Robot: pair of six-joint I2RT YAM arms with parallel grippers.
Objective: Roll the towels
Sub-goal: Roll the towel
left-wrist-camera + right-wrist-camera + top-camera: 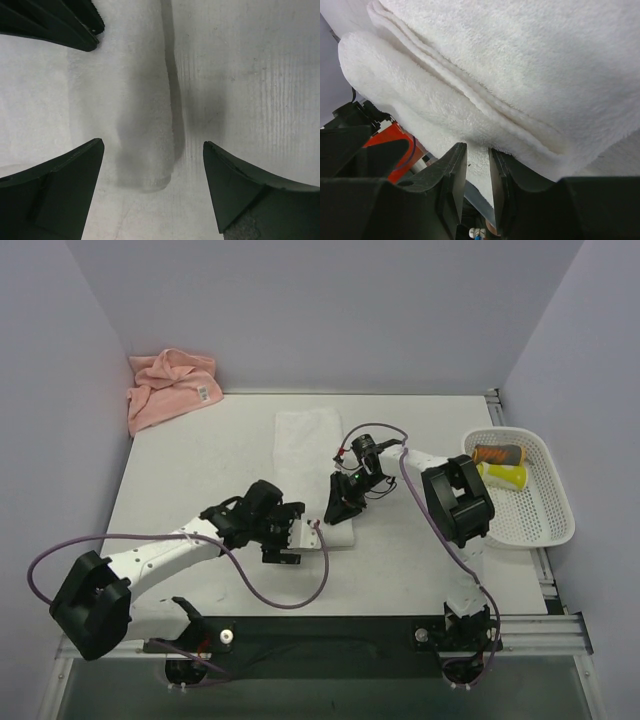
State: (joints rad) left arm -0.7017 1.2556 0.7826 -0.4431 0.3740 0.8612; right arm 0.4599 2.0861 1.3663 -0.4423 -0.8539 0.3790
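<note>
Found white towel (pixel 308 440) laid lengthwise mid-table, flat strip running away from the arm bases, near end doubled up into a thicker fold. Confirmed stacked layers of that fold in right wrist view (pixel 520 75), edges curling over one another. Logged right gripper (pixel 340 512) at the towel's near right edge, jaws nearly together (pixel 477 165) but pinching no terry between them, just resting on the white towel. Logged left gripper (pixel 298 538) at the near end, just beside the right one, fingers spread wide (pixel 152 145) either side of the towel's end (pixel 145 100), nothing held: released. Couldn't tell from the left wrist view whether those fingertips touched the cloth or hung just above it. Spotted salmon-pink towel (pixel 165 390) crumpled in the far left corner of the table (pixel 200 460), against the wall, well apart from both arms, small white tag (pixel 210 393) showing on its right side. Noted white mesh basket (pixel 560 520) at the right edge, holding an orange roll (pixel 498 454) and a yellow roll (pixel 505 476) side by side at its far end, touching. Saw purple cables looped off both arms across the near table.
</note>
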